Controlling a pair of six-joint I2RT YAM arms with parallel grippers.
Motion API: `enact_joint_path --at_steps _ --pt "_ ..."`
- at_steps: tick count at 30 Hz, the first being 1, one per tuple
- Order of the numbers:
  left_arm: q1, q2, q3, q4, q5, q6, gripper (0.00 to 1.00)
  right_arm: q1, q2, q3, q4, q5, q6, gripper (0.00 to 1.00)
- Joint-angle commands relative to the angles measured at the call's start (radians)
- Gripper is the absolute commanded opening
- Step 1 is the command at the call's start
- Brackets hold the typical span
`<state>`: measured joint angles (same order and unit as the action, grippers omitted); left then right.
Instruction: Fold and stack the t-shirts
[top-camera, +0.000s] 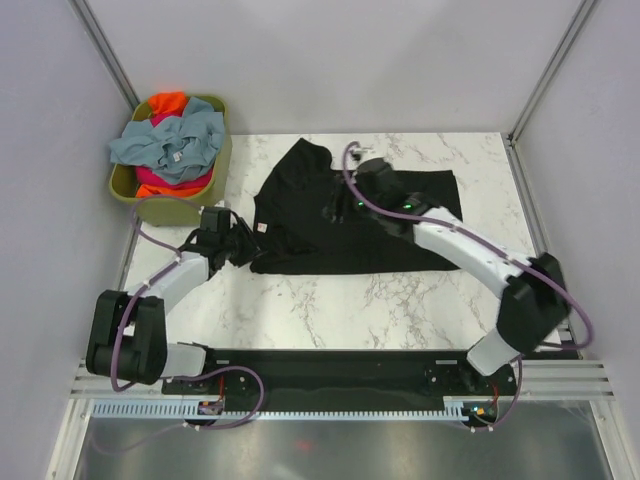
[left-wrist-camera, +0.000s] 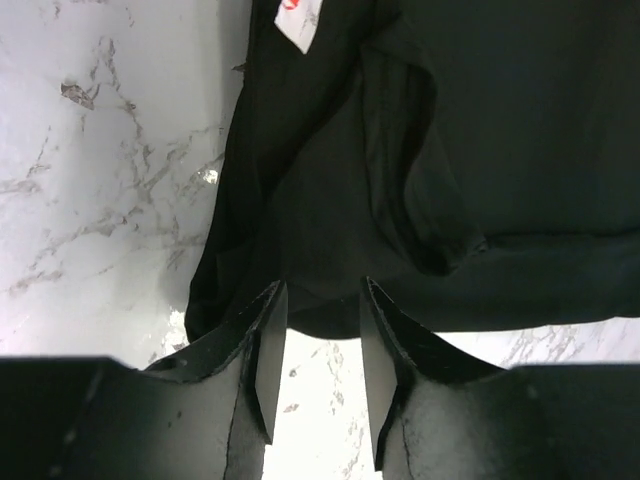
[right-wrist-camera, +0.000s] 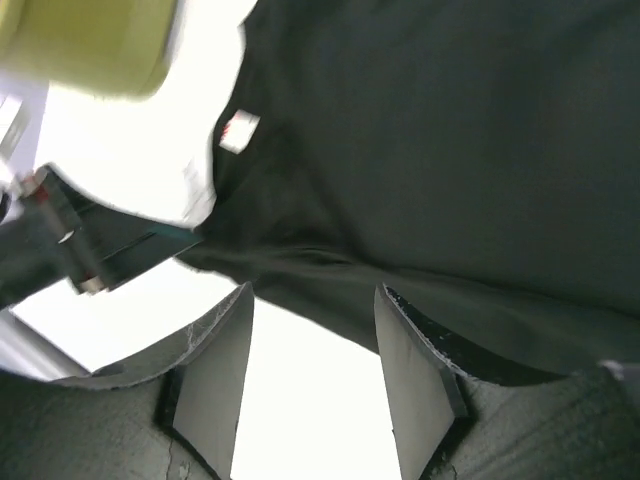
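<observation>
The black t-shirt (top-camera: 310, 245) lies spread across the middle of the marble bench (top-camera: 330, 300), rumpled on its left side, with its small white tag (top-camera: 264, 227) near that edge. The left fingers (top-camera: 243, 246) sit low at the shirt's left edge, parted and gripping nothing. The right fingers (top-camera: 336, 211) hang over the shirt's middle, likewise parted and empty. At the far-left corner, the olive-green basket (top-camera: 222, 150) holds a grey-blue t-shirt (top-camera: 180, 140), an orange t-shirt (top-camera: 168, 102) and a magenta-pink t-shirt (top-camera: 160, 185).
</observation>
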<state>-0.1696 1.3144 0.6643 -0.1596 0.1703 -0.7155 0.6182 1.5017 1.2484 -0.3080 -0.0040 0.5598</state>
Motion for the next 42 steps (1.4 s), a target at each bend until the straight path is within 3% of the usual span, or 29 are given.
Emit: enact_joint_path --at_steps 1,3,6,17,24,37,42 --pt "0.001 0.057 -0.02 0.104 0.023 -0.007 0.41 0.101 0.203 0.141 -0.009 -0.076 -0.006 0.59" --pt "0.002 0.085 -0.037 0.106 0.003 -0.001 0.35 0.139 0.311 0.221 -0.011 -0.103 -0.001 0.57" --pt "0.004 0.1 -0.064 0.107 -0.012 0.004 0.34 0.173 0.435 0.32 -0.026 -0.125 0.008 0.58" --pt "0.005 0.111 -0.106 0.094 -0.064 0.039 0.32 0.281 0.687 0.612 -0.261 0.143 -0.136 0.61" --pt "0.005 0.117 -0.104 0.095 -0.083 0.045 0.33 0.299 0.68 0.569 -0.281 0.242 -0.19 0.6" --pt "0.007 0.117 -0.104 0.095 -0.092 0.047 0.33 0.301 0.707 0.553 -0.283 0.228 -0.225 0.59" --pt "0.007 0.12 -0.103 0.094 -0.097 0.047 0.33 0.301 0.715 0.556 -0.283 0.228 -0.227 0.48"
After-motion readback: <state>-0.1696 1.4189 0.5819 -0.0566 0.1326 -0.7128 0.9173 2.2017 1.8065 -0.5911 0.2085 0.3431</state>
